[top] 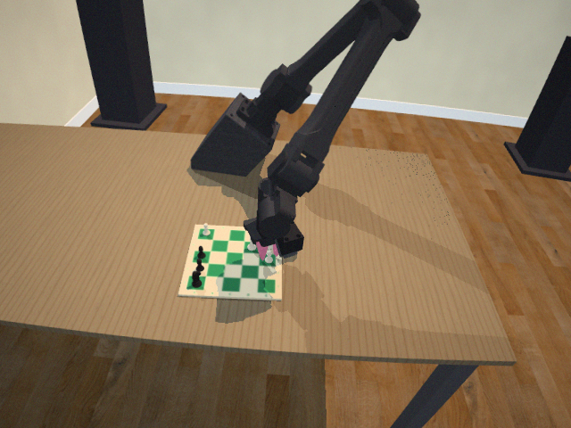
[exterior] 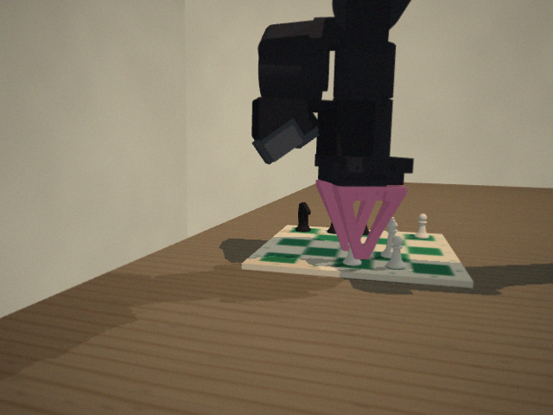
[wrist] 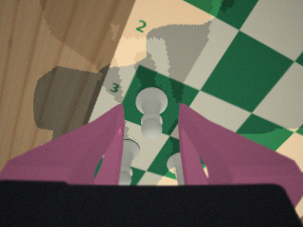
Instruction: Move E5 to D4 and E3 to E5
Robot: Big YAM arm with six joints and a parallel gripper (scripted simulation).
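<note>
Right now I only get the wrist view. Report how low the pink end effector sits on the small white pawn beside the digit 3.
Observer: In the exterior view the pink end effector reaches nearly down to the green-and-cream chessboard. Its open fingers stand either side of the upright small white pawn.
Operator: Now list what stands outside my frame.
Observer: The top view shows three black pieces lined along the board's opposite side, apart from the arm.
</note>
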